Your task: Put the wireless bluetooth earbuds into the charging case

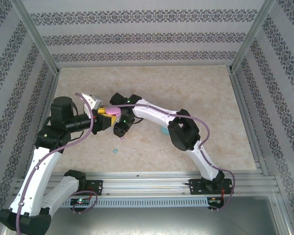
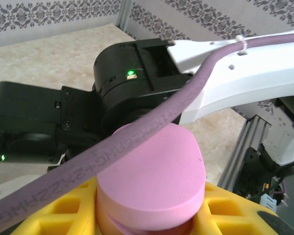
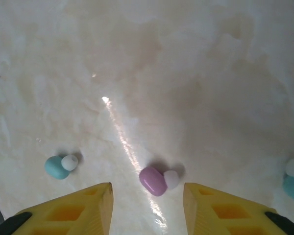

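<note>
The left gripper (image 2: 147, 213) grasps the pink charging case (image 2: 157, 166), seemingly presenting it, while the released right gripper (image 3: 149, 208) hangs over 1 pink-purple earbud (image 3: 153, 181) for pickup.

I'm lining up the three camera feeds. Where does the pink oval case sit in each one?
Top external: pink case left of centre, held by the left gripper where the arms meet.
Left wrist: large at bottom centre, between yellow fingers.
Right wrist: faces the tabletop, a pink-purple earbud at bottom centre.
Shared landmark: those yellow fingers flanking the case.
</note>
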